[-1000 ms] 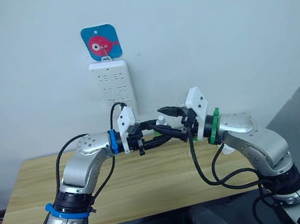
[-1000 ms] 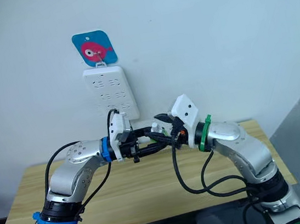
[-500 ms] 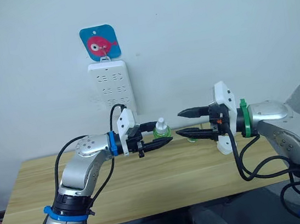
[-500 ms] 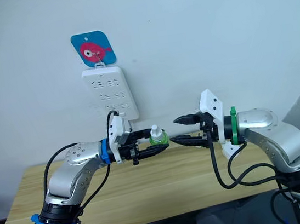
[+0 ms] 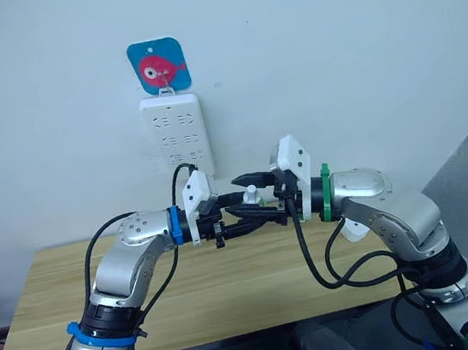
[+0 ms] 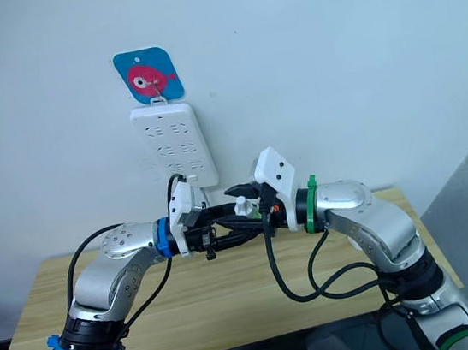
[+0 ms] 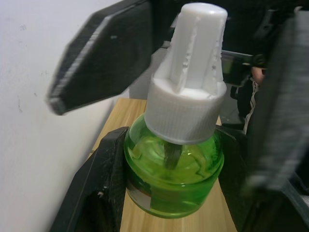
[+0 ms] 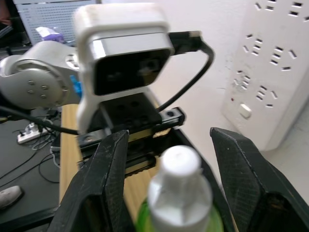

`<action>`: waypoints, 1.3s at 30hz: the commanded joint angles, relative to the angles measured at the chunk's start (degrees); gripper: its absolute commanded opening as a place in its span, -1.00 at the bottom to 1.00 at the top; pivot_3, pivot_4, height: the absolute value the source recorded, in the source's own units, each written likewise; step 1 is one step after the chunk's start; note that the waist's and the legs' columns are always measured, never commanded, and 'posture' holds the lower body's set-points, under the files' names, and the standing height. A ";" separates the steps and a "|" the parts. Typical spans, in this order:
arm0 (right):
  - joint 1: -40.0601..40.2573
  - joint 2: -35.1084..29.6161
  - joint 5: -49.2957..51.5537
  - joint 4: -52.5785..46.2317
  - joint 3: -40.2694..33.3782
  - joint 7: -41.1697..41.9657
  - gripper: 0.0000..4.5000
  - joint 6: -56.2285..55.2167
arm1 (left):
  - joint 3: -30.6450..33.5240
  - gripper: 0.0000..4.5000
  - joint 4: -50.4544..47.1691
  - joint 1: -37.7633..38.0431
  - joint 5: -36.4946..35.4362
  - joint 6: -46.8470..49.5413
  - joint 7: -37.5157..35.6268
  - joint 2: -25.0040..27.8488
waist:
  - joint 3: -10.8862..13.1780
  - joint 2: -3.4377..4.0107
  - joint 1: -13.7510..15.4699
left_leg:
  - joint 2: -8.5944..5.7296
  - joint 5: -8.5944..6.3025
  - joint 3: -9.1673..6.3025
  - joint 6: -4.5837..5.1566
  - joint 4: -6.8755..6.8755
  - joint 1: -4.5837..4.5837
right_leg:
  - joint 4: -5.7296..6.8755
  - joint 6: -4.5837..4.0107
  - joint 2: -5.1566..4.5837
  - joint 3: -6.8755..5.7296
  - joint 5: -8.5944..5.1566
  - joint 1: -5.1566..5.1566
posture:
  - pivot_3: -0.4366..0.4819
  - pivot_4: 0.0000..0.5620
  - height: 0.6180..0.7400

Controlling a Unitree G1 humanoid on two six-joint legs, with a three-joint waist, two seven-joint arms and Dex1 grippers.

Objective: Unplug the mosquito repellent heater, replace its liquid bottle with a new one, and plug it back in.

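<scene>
Left claw [image 5: 252,216] grips the green liquid bottle [image 7: 174,166] by its body, one finger on each side; we see the bottle held upright in mid-air above the wooden table [image 5: 51,294], its white cap [image 7: 190,82] up. Right claw [image 8: 169,154] is partly open, its two fingers flanking the cap without touching it, one on each side. Both claws meet near the scene's middle, just below the white power strip [image 5: 175,131], which hangs on the far wall under a blue tag [image 5: 157,65] with a pink fish. We cannot make out the mosquito repellent heater.
</scene>
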 commanded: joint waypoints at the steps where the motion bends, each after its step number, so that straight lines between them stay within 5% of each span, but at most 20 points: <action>1: -0.54 -2.59 1.39 -1.08 -3.34 2.31 0.23 -0.50 | 0.39 0.00 -2.82 -0.03 -1.09 0.21 0.15 0.08 | 0.00 0.00 0.08 | 0.00 0.00 0.00 0.00 0.00 0.00 | 0.00 0.00 0.00 0.00 0.00 0.00 | -0.40 -0.79 0.93; 15: 1.80 -20.38 13.52 -4.16 -12.66 15.77 0.23 6.40 | 0.95 0.00 -2.77 0.64 -1.04 0.12 -0.11 0.52 | 0.00 0.00 0.02 | -0.02 -0.01 0.02 0.02 -0.05 -0.01 | -0.09 0.01 -0.01 0.00 -0.01 0.02 | -0.42 -0.80 0.93; 31: -2.72 -6.37 11.91 -3.77 -6.58 5.40 0.23 6.35 | 0.31 0.00 -3.15 0.10 -0.67 0.66 -0.33 0.25 | 0.00 0.00 0.00 | -0.01 -0.01 -0.01 0.02 -0.06 -0.09 | -0.23 0.00 -0.02 -0.02 0.00 0.00 | -0.41 -0.78 0.93; 34: -2.82 -6.37 11.71 -3.36 -6.07 5.78 -0.02 6.01 | 0.36 0.00 -3.27 0.38 -0.65 0.58 -0.33 0.31 | 0.00 0.00 0.04 | -0.01 -0.01 -0.01 0.02 -0.05 -0.10 | -0.25 0.00 -0.02 -0.02 0.00 0.00 | -0.40 -0.78 0.93; 39: -2.88 -6.30 12.12 -3.57 -6.46 6.86 -0.82 5.42 | 0.58 0.00 -3.38 0.83 -0.59 0.52 -0.36 0.57 | 0.00 0.00 0.07 | -0.01 -0.01 -0.02 0.02 -0.05 -0.09 | -0.25 0.00 -0.01 -0.02 0.00 0.01 | -0.39 -0.78 0.93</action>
